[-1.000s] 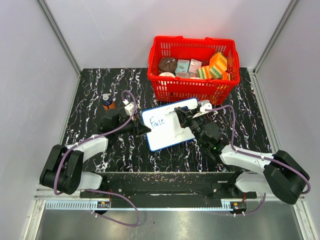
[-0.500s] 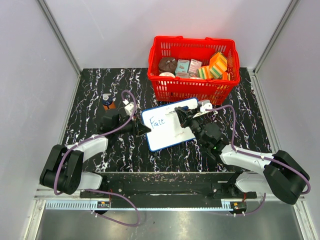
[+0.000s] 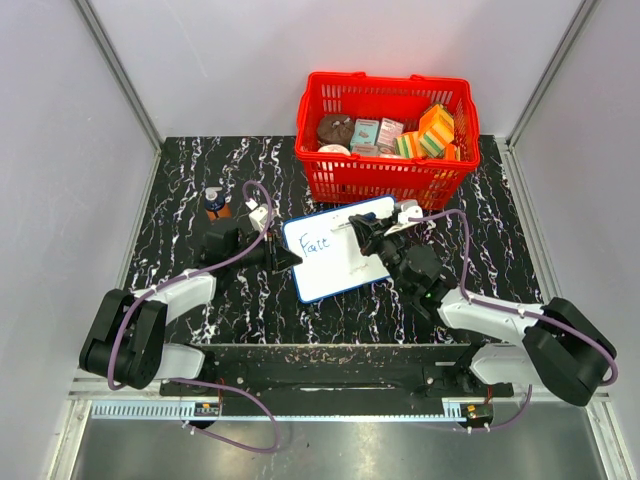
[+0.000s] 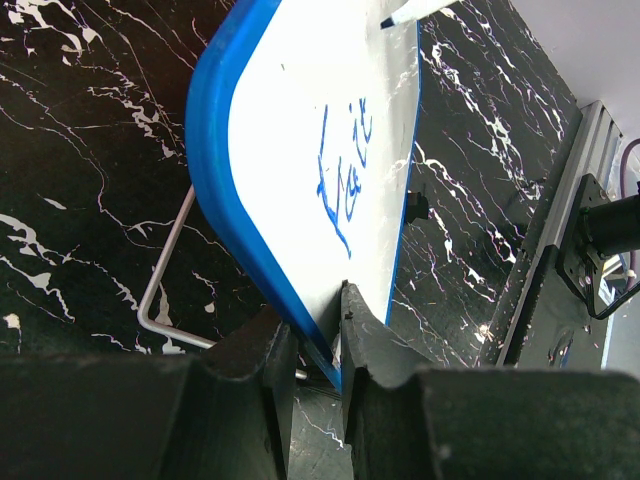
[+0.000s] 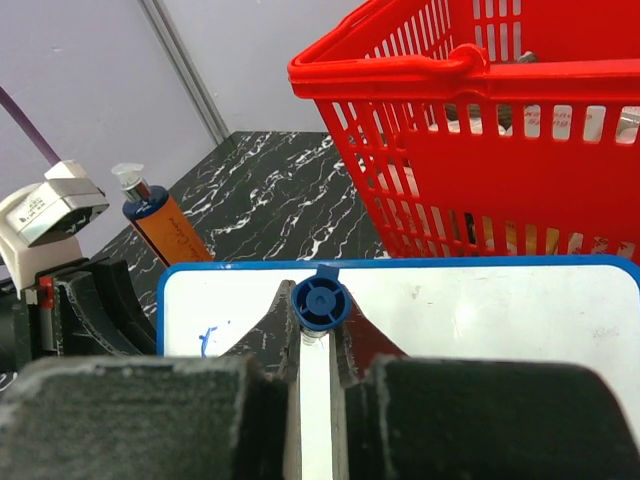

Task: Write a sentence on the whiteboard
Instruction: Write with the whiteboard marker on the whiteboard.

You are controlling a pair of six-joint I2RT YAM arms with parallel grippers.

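Nearest the arms, the whiteboard's (image 3: pixel 335 265) blue frame is pinched at its left edge by the left gripper (image 4: pixel 318 330), whose jaws are closed narrowly on it, so the board is braced on the black table (image 3: pixel 180 200). The board is judged to be light, stiff and slick-faced, apt to slide or pivot under pen pressure, and is best gripped by the frame, clear of the sentence (image 4: pixel 345 185) begun in blue. Further on, a marker (image 5: pixel 320 303) is clamped in the right gripper (image 3: pixel 364 238) with its tip over the board's white face, and the red basket (image 3: pixel 380 182) is seen just beyond.
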